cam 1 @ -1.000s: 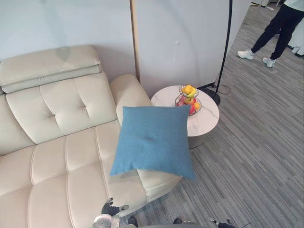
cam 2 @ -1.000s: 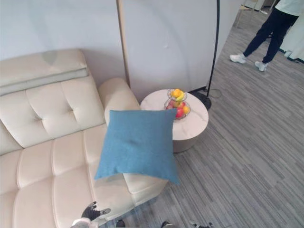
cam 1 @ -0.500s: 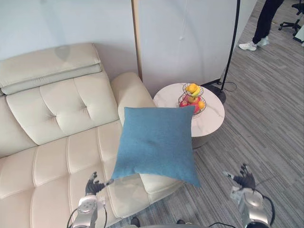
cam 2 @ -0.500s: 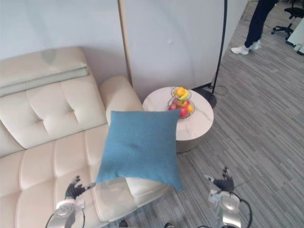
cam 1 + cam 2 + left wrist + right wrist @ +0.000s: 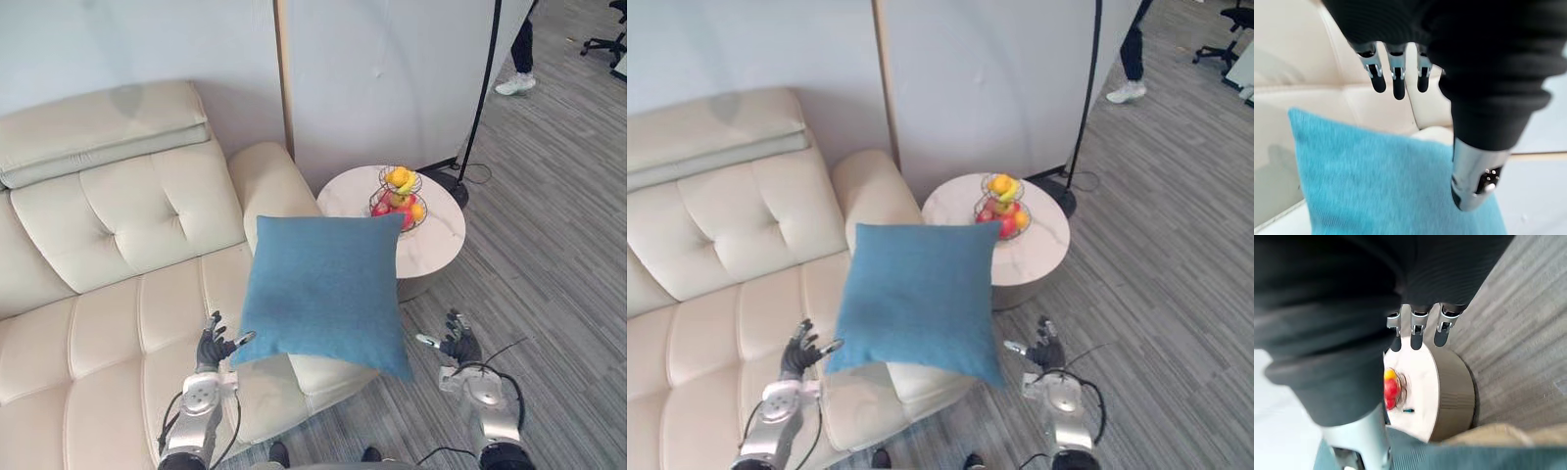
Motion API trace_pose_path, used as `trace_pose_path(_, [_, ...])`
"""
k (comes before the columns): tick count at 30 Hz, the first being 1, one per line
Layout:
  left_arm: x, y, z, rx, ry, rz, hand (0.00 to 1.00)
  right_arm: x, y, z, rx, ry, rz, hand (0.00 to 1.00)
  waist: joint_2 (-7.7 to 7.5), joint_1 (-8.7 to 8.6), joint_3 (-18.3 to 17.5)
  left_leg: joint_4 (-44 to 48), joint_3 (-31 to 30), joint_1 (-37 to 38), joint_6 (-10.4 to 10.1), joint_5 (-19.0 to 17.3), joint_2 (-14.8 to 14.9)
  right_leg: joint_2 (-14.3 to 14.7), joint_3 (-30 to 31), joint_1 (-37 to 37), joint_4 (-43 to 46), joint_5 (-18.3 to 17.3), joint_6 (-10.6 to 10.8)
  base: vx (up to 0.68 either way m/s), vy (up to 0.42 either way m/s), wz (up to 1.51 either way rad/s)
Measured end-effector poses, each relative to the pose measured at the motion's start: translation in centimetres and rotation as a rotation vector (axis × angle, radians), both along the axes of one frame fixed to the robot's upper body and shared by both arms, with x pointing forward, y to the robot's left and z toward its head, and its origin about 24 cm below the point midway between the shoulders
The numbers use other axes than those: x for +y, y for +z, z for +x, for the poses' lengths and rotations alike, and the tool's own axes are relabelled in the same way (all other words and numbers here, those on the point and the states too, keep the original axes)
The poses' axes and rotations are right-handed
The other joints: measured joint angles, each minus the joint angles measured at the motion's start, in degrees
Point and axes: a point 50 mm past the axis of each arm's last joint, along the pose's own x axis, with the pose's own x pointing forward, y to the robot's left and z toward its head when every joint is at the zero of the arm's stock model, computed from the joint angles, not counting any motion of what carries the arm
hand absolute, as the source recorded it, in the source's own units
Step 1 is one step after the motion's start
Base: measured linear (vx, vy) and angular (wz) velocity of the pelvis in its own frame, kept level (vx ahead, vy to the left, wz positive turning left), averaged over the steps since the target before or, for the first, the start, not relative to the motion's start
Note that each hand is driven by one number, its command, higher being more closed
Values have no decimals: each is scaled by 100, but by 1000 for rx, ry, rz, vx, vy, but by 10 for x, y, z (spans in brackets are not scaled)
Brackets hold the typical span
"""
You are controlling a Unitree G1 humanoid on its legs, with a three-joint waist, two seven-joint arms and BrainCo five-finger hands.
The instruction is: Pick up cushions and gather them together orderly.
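A square blue cushion (image 5: 323, 292) leans on the right end of the cream sofa (image 5: 108, 294), its lower corner hanging past the seat edge. It also shows close up in the left wrist view (image 5: 1376, 191). My left hand (image 5: 211, 348) is raised by the cushion's lower left corner, fingers spread and holding nothing. My right hand (image 5: 458, 343) is up over the floor to the right of the cushion's lower right corner, fingers straight, a short gap from the cloth. Both hands are open in their wrist views (image 5: 1396, 78) (image 5: 1420, 328).
A round white side table (image 5: 431, 240) with a wire fruit basket (image 5: 397, 196) stands right of the sofa arm. A floor lamp's black pole (image 5: 480, 88) rises behind it. A person's leg and shoe (image 5: 517, 69) are at the far top right on the grey floor.
Both hands have risen and moved in toward the cushion's lower corners. The camera has shifted slightly; the person has walked farther off.
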Motion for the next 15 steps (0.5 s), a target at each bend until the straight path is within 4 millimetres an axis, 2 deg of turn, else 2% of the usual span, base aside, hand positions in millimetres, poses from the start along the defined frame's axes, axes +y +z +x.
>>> trace_pose_path(3, [-12, 4, 9, -20, -57, 0, 0, 13, 4, 10, -25, 32, 35, 0, 8, -3, 5, 0, 4, -91, 7, 11, -4, 17, -15, -32, -131, 95, -10, 0, 0, 0])
trace_pose_path(8, [-34, 16, 38, -61, -156, 22, 0, 40, 14, 42, -57, 126, 63, 0, 71, 1, 149, 0, 28, -431, 46, 145, -31, 8, -9, -327, -232, 289, -32, -48, 15, 0])
trace_pose_path(13, [-38, 38, 69, -133, -150, 56, 0, 58, 38, 73, -140, 132, 103, 0, 70, 21, 530, 1, 52, -870, 77, 344, -19, 9, 15, -781, -214, 472, -89, -107, 15, -2])
trace_pose_path(15, [-43, 54, 87, -186, -163, 83, 0, 62, 55, 89, -194, 134, 110, 0, 71, 70, 776, 4, 165, -1090, 98, 423, 23, -9, 119, -1138, -1, 498, -113, -134, 26, -16])
